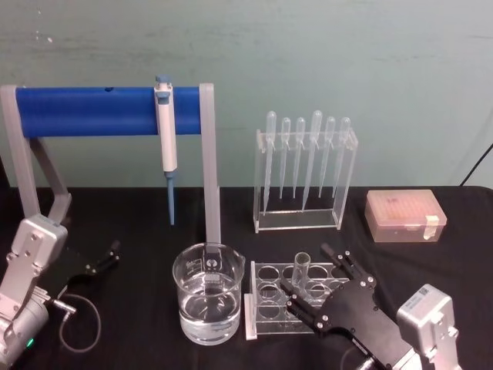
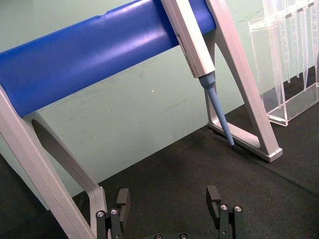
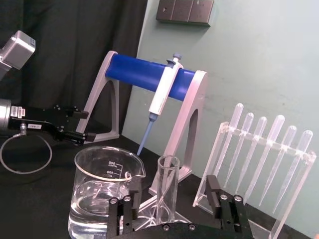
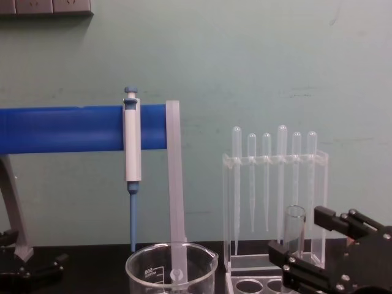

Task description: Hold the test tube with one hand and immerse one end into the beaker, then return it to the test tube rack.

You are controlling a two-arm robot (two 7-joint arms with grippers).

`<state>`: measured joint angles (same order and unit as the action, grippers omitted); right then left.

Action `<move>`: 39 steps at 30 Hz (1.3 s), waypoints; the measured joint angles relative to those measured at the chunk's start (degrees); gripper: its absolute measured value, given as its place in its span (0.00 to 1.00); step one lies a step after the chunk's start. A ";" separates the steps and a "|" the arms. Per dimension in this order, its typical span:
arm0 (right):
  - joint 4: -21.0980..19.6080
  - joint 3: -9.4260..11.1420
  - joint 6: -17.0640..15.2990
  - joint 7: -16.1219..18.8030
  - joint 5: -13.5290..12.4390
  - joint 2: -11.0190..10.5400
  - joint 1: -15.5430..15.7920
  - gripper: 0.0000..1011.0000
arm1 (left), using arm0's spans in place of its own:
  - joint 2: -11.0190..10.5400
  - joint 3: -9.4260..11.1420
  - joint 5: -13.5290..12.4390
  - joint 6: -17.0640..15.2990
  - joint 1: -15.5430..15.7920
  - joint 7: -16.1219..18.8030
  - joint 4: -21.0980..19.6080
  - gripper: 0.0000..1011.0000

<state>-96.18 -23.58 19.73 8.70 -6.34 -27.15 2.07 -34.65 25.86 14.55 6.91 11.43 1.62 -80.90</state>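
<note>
Head view: one test tube (image 1: 301, 271), one beaker (image 1: 189, 275), six pipettes (image 1: 316, 154); left, right jaws released.

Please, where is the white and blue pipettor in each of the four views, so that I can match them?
Head view: the pipettor hangs left of centre, high, tip down.
Left wrist view: pipettor across the blue bar, tip near the stand's grey foot.
Right wrist view: pipettor on the bar, beyond the beaker.
Chest view: pipettor left of centre, upright.
Shared landmark: the blue bar it hangs on.
</note>
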 joint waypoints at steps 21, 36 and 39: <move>1.12 1.58 -0.28 3.05 0.95 2.86 0.42 0.22 | 0.00 0.00 0.00 0.00 0.00 0.00 0.00 0.99; -1.90 4.62 -1.02 4.55 0.79 3.89 1.75 0.22 | 0.00 0.00 0.00 0.00 0.00 0.00 0.00 0.99; -3.12 5.42 -2.36 5.23 -0.31 4.11 1.89 0.22 | 0.00 0.00 0.00 0.00 0.00 0.00 0.00 0.99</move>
<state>-99.30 -18.15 17.37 13.93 -6.65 -23.05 3.96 -34.64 25.86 14.55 6.91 11.43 1.62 -80.90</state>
